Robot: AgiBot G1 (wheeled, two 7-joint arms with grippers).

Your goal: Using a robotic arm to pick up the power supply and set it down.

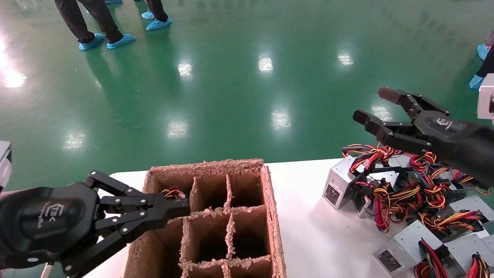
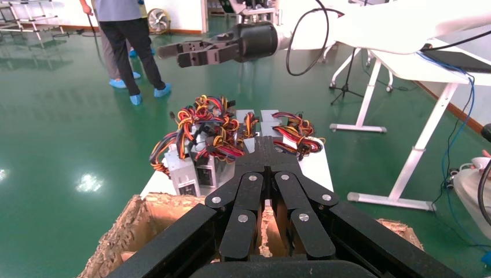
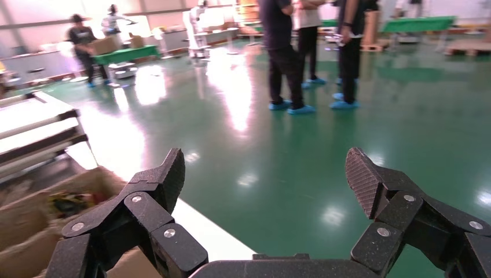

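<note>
- Lower left of the head view: the left claw (image 1: pixel 185 208) is clenched with nothing between its fingers, its tips over the far left cell of the box (image 1: pixel 270 216).
- Centre: the brown divider box stands on the white bench (image 1: pixel 308 231); a wire bundle (image 1: pixel 172 192) shows in its far left cell.
- Right: a heap of grey power supplies (image 1: pixel 401 200) with red, yellow and black wires lies on the bench.
- Upper right: the right claw (image 1: pixel 372 106) is released and hangs above the heap, touching none.
</note>
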